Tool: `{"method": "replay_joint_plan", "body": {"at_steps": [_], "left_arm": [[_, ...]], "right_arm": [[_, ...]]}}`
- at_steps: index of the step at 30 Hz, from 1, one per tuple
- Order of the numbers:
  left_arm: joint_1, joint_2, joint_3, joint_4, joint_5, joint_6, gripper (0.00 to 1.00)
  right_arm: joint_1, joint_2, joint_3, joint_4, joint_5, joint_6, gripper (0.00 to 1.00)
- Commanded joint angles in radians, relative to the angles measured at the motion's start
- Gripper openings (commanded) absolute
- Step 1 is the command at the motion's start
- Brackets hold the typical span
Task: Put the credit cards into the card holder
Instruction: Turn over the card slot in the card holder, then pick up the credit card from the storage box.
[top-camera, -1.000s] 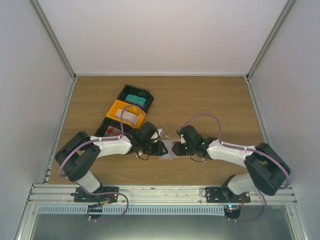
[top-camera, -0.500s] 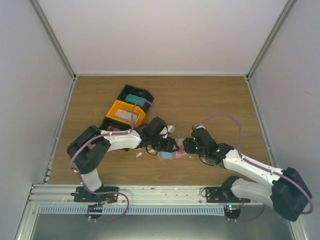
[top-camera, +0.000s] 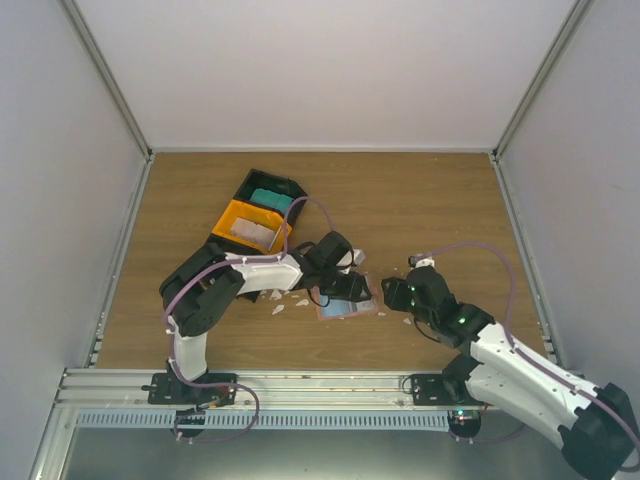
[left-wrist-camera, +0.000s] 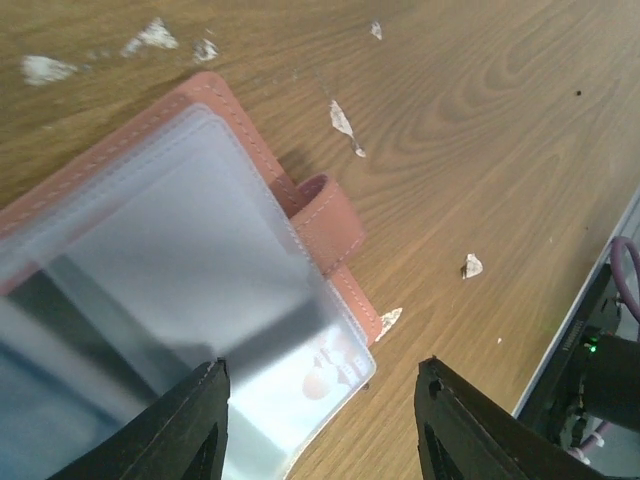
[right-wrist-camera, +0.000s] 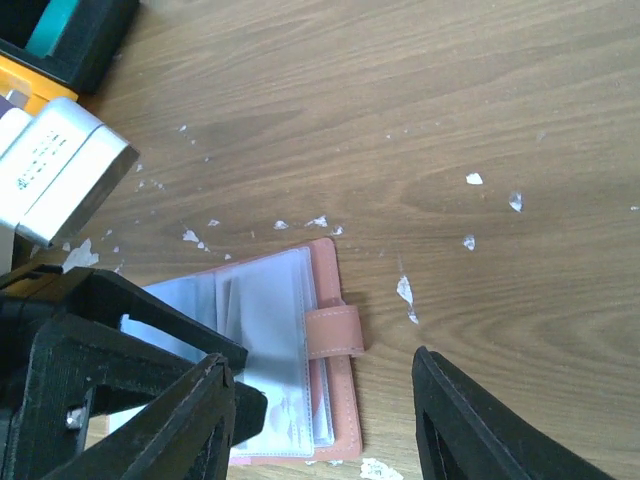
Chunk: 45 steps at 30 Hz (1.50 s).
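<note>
The holder (left-wrist-camera: 330, 225) lies open under the left claw (left-wrist-camera: 322, 385) — spread, empty; right claw (right-wrist-camera: 320, 375) beside it, spread too.

The card holder (left-wrist-camera: 335, 235) looks like matte stitched leather, its sleeves (left-wrist-camera: 170, 260) clear glossy plastic; the surface (left-wrist-camera: 500, 110) is smooth wood-grain, littered with papery white scraps (left-wrist-camera: 342, 120).

Grippers: two, the left gripper (left-wrist-camera: 322, 400) and the right gripper (right-wrist-camera: 322, 400).
Card holder (top-camera: 346, 308): one, lying open under the left jaws.
Orange bin (top-camera: 234, 215): one, well behind the left jaws.
Black bin (top-camera: 286, 185): one in plain sight.
Teal card (top-camera: 268, 200): one.
White scraps (right-wrist-camera: 405, 290): over a dozen, around both jaws.
</note>
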Motion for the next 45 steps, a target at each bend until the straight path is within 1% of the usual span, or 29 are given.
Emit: {"method": "replay_joint_plan", "body": {"at_steps": [1, 5, 8, 11, 15, 17, 20, 22, 25, 29, 32, 37, 43, 45], "left_arm": [[0.000, -0.088, 0.033, -0.031, -0.118, -0.009, 0.53], [0.018, -0.174, 0.035, -0.100, -0.258, -0.002, 0.54], [0.058, -0.250, 0.041, -0.168, -0.347, 0.015, 0.55], [0.114, -0.327, 0.066, -0.235, -0.413, 0.060, 0.61], [0.213, -0.353, 0.134, -0.365, -0.498, 0.134, 0.70], [0.267, -0.343, 0.160, -0.419, -0.483, 0.175, 0.67], [0.328, -0.317, 0.170, -0.475, -0.487, 0.216, 0.57], [0.361, -0.302, 0.164, -0.487, -0.487, 0.242, 0.54], [0.404, -0.268, 0.164, -0.493, -0.475, 0.275, 0.54], [0.440, -0.200, 0.186, -0.501, -0.429, 0.324, 0.61], [0.445, -0.123, 0.221, -0.525, -0.433, 0.357, 0.63], [0.448, -0.010, 0.298, -0.574, -0.491, 0.389, 0.63], [0.449, 0.066, 0.359, -0.596, -0.475, 0.415, 0.64], [0.450, 0.088, 0.373, -0.616, -0.446, 0.426, 0.62]], "right_arm": [[-0.010, -0.011, 0.001, 0.008, -0.025, -0.062, 0.50], [-0.013, 0.040, 0.026, 0.030, -0.081, -0.110, 0.50], [-0.018, 0.131, 0.077, 0.036, -0.122, -0.154, 0.52], [-0.025, 0.220, 0.140, 0.043, -0.146, -0.194, 0.53], [-0.040, 0.320, 0.204, 0.097, -0.177, -0.217, 0.54], [-0.048, 0.377, 0.232, 0.131, -0.207, -0.223, 0.54], [-0.051, 0.465, 0.283, 0.155, -0.229, -0.228, 0.54], [-0.052, 0.509, 0.297, 0.168, -0.246, -0.227, 0.54], [-0.052, 0.547, 0.300, 0.193, -0.274, -0.230, 0.54], [-0.052, 0.585, 0.300, 0.204, -0.292, -0.233, 0.54], [-0.052, 0.602, 0.295, 0.207, -0.297, -0.232, 0.54], [-0.052, 0.613, 0.280, 0.212, -0.299, -0.231, 0.54], [-0.052, 0.617, 0.255, 0.219, -0.301, -0.223, 0.54], [-0.052, 0.621, 0.251, 0.220, -0.300, -0.221, 0.54]]}}
